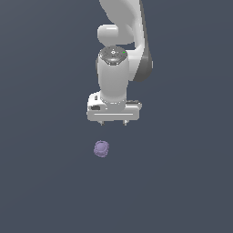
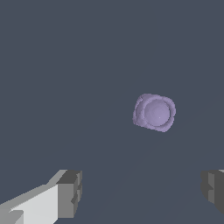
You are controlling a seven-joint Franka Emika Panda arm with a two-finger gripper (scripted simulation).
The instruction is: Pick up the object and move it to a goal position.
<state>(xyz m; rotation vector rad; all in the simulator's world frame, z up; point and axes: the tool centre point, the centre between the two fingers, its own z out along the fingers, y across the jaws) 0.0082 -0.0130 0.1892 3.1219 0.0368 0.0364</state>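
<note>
The object (image 1: pixel 101 149) lies alone on the tabletop (image 1: pixel 41 182), lower in the exterior view than the claw (image 1: pixel 113 123), at about seven o'clock from it and apart from it. In the wrist view the object (image 2: pixel 154 112) sits clear of both fingers (image 2: pixel 70 192), not between them.

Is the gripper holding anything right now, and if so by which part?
Nothing is held. The gripper is open and empty, and the purple blob lies apart from it on the surface; in the wrist view it sits beyond the fingers, not between them.
</note>
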